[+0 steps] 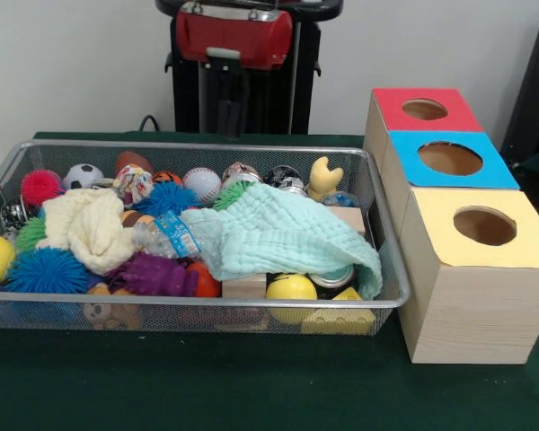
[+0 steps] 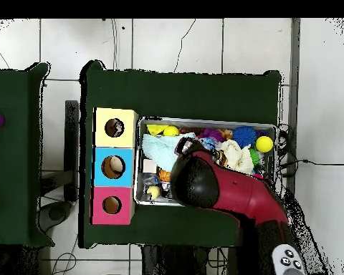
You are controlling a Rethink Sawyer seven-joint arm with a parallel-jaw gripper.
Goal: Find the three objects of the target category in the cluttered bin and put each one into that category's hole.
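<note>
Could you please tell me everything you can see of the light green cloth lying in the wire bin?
The light green cloth is a soft, crinkled fabric like muslin or gauze, pale mint, lying rumpled and partly unfolded on top of the clutter in the right half of the wire bin. One end hangs down toward the bin's front right corner. It covers a yellow ball and a wooden block in part, and its left edge meets a plastic bottle. In the overhead view the arm hides part of it.

red and black arm point(image 2: 225, 187) reaching fwd from base, bent at elbow, tool hidden
</note>
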